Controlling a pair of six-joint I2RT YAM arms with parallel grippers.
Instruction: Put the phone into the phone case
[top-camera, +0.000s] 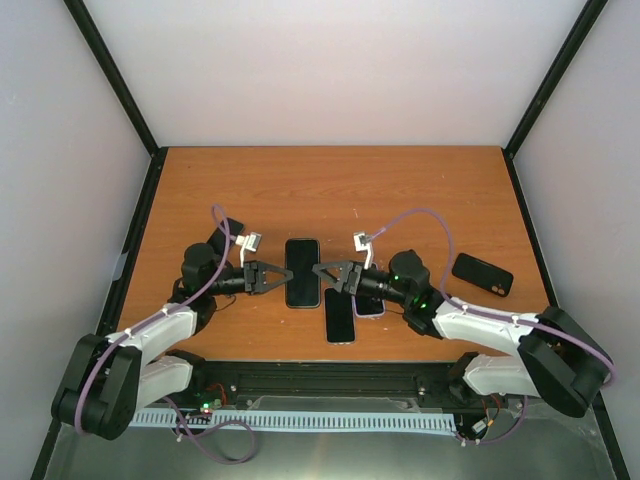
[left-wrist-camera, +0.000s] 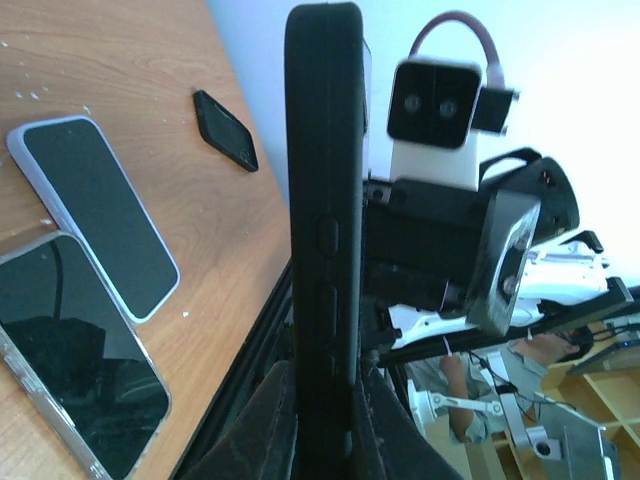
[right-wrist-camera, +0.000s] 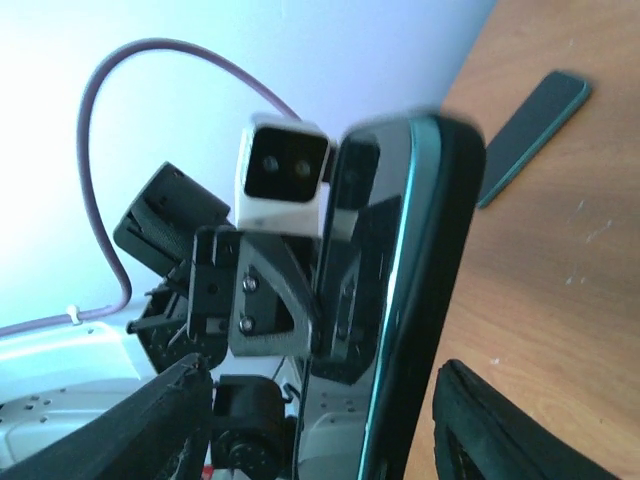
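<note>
1 phone (top-camera: 302, 272) tight in left tool (top-camera: 286, 277), right tool (top-camera: 320, 272) wide around it

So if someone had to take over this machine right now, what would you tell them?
Left gripper: shut on the black phone case, gripping its long edge.
Right gripper: open, fingers straddling the opposite edge.
Phone: teal-edged, sitting in the case; I cannot tell whether it is fully seated.
Done: phone and case are together.
Left: probably press it home, then set it down on the table.
Spare phones: lilac-edged phone, clear-cased phone, black phone lie on the table.
</note>
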